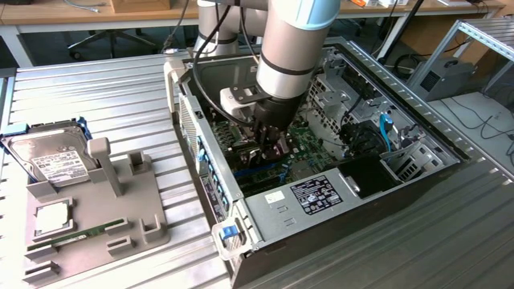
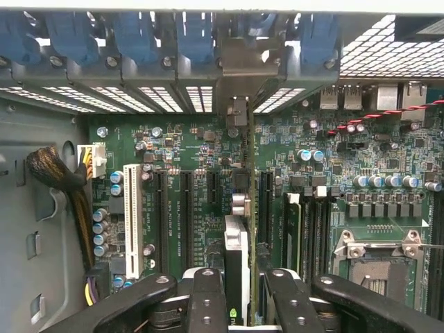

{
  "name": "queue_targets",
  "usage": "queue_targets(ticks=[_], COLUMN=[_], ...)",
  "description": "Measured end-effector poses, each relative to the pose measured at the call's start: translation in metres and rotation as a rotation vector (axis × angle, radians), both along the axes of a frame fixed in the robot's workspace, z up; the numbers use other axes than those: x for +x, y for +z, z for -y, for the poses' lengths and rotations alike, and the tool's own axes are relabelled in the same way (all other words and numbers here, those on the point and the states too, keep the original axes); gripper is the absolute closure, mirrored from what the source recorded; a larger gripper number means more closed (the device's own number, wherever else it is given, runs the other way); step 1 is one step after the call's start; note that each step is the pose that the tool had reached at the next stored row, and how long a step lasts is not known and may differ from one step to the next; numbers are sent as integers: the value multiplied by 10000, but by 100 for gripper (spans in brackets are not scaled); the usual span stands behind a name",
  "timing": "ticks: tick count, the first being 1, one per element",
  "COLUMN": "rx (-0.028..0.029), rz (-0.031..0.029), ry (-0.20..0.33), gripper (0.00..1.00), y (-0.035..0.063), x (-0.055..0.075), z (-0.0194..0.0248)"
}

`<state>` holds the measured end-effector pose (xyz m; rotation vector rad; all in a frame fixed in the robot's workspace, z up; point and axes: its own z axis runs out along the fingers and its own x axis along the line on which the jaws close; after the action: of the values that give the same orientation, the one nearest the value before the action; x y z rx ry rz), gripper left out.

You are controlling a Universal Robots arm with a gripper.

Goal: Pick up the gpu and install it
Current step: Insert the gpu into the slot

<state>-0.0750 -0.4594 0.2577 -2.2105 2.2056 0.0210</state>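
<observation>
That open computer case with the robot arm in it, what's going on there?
A robot arm reaches down into the open computer case. Its gripper is opening around the gpu, a thin card on edge over the slots of the green motherboard. Whether the card is seated yet can't be told.

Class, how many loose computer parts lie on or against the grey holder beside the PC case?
3: a hard drive at the grey holder's far end, a CPU nearer the camera, a RAM stick beside the CPU. None looks hidden.
</observation>
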Motion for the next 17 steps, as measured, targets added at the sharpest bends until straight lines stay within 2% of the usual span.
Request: queue_targets(ticks=[17], rx=[-4], rz=[-2], ry=[-1], gripper=[73], y=[-39], x=[0], z=[1])
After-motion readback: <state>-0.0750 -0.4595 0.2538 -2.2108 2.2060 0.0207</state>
